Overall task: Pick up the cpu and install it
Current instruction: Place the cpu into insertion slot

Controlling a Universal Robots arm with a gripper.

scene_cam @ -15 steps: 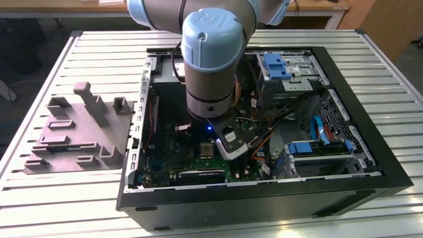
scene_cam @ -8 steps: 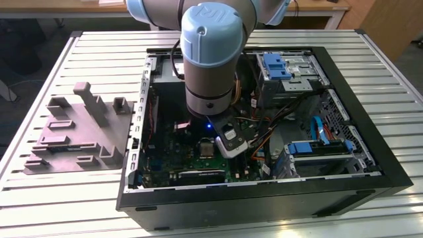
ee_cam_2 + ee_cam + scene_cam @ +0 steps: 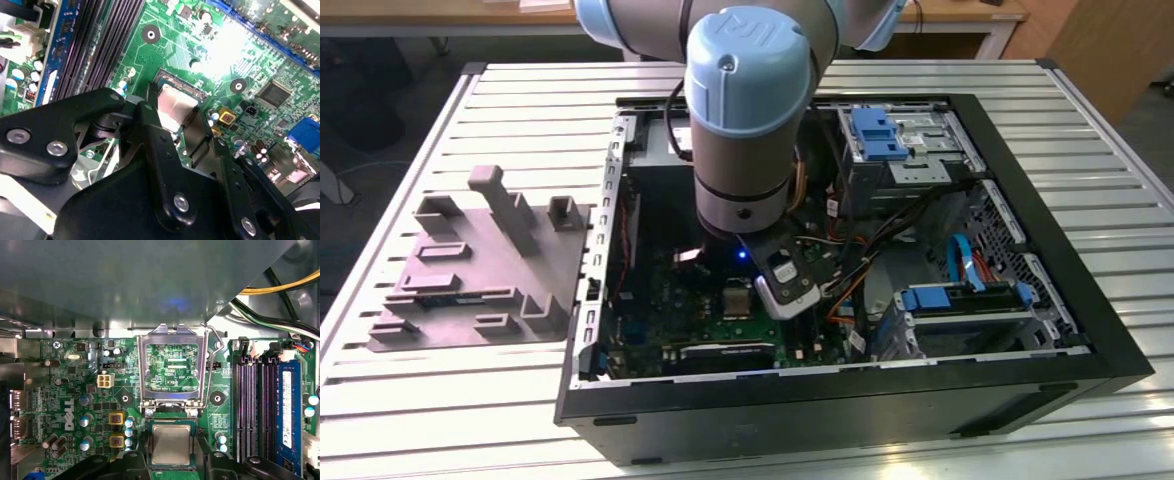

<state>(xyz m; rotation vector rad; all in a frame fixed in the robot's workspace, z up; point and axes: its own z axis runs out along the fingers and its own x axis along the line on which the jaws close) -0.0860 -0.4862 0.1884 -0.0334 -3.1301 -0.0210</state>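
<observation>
Arm [image 3: 744, 120] is reaching down into the open computer case [image 3: 1107, 330]. Reading the exterior view as a clock face with 12 at the far edge, the grey moulded holder [image 3: 480, 270] lies on the table [image 3: 454, 420] at 9 o'clock from the case, well apart from the work.

Both wrist views put the cpu [image 3: 171, 444] directly between the jaws of the gripper [image 3: 175, 120], with no offset to either side. The fingers [image 3: 150, 117] bear on two opposite edges, so I read the jaws as clamped on it.

The chip is square, so it has no long axis. It lies flat, edges parallel to the socket [image 3: 148, 427] on the green board [image 3: 75, 390]. The hinged metal frame [image 3: 172, 332] is swung open just beside it.

I judge the cpu to be at or in the socket, but I cannot tell whether it is fully seated.
</observation>
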